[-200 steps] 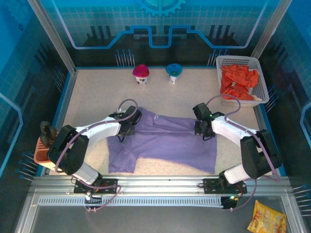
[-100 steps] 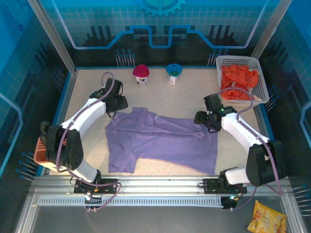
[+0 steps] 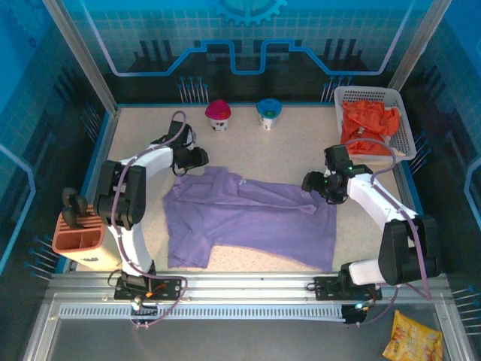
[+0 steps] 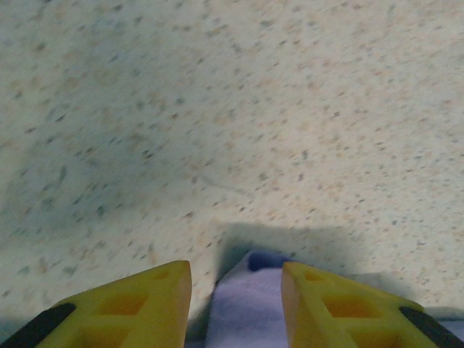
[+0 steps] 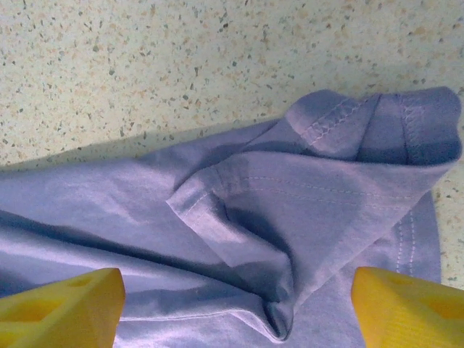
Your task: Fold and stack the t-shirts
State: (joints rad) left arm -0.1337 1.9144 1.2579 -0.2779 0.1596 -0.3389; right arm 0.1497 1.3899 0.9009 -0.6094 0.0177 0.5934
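Top external: we see the right gripper (image 3: 311, 183) has just let go, jaws wide and empty over the lavender t-shirt (image 3: 248, 222) spread mid-table. The left gripper (image 3: 197, 159) has swung to the far-left sleeve, jaws part-open astride its edge. We judge folding comes next.

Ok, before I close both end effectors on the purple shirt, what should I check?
1. Left end effector placed on cloth: ok, the lavender t-shirt edge sits between its open jaws.
2. Right end effector placed: ok, open, straddling the bunched sleeve.
3. Cloth gripped: not ok, neither is closed.
4. Shirt lying flat: not ok, wrinkled, with the sleeve folded over.
5. Orange-red t-shirts out of the way: ok, in the white basket.
6. Single layer under the right jaws: not ok, the sleeve is folded over there.
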